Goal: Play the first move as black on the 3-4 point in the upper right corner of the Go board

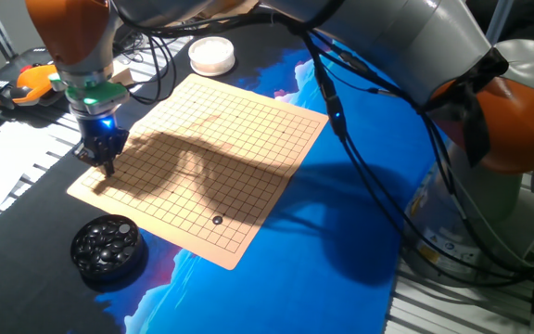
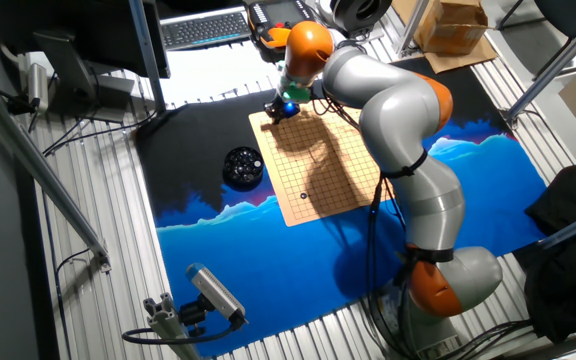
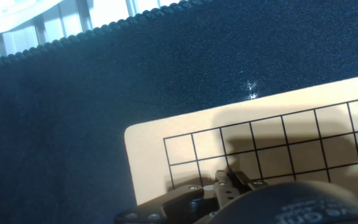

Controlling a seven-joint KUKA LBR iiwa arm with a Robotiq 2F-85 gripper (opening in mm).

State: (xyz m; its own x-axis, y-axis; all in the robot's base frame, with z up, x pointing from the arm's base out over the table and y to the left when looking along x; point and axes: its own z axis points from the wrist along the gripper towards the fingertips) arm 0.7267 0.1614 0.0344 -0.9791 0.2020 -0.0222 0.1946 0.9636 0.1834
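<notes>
A tan Go board (image 1: 239, 139) lies on the dark mat. One small black stone (image 1: 217, 220) sits on a grid point near the board's near corner, also seen in the other fixed view (image 2: 303, 195). My gripper (image 1: 109, 168) hangs low over the board's left corner, far from that stone. Its fingers point down and look shut, with nothing showing between them. In the hand view the board corner (image 3: 148, 149) fills the lower half, with the gripper (image 3: 231, 178) over the first grid squares. No stone shows in that view.
A round black bowl of stones (image 1: 108, 246) stands on the mat just off the board's near-left edge. A white lidded bowl (image 1: 211, 56) sits beyond the far corner. Cables hang over the board's right side. A keyboard (image 2: 206, 27) and clutter lie past the mat.
</notes>
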